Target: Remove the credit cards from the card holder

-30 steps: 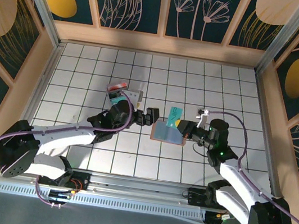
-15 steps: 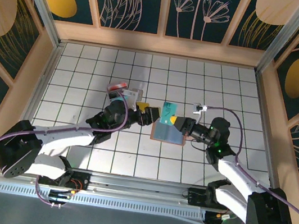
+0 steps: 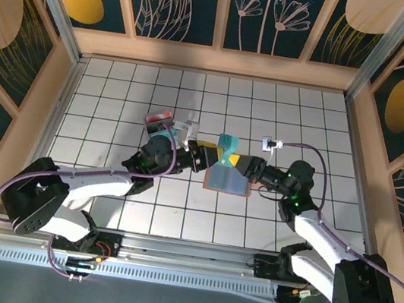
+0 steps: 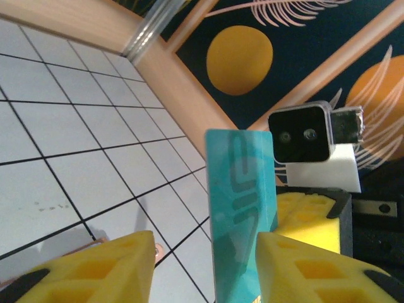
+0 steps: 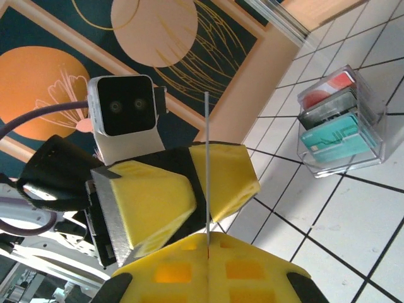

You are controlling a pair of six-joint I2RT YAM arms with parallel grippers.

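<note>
A teal credit card (image 3: pixel 226 146) stands upright above the card holder (image 3: pixel 228 180), a tan wallet with a grey-blue inside lying flat on the tiles. My right gripper (image 3: pixel 242 164) is shut on the card's lower edge; in the right wrist view the card (image 5: pixel 207 158) shows edge-on as a thin line rising from my closed pads (image 5: pixel 207 249). My left gripper (image 3: pixel 216 156) straddles the same card (image 4: pixel 243 208). Its right finger (image 4: pixel 303 259) is at the card's face and its left finger (image 4: pixel 107 265) stands a gap away, so it is open (image 4: pixel 205 252).
A clear plastic box (image 3: pixel 166 124) with red, grey and teal cards stands behind the left gripper, also seen in the right wrist view (image 5: pixel 341 120). Wooden walls ring the tiled floor. The two wrists nearly touch over the middle.
My left gripper has slid right to the card and its jaws have narrowed round it. My right gripper has carried the card a little left and stayed shut.
</note>
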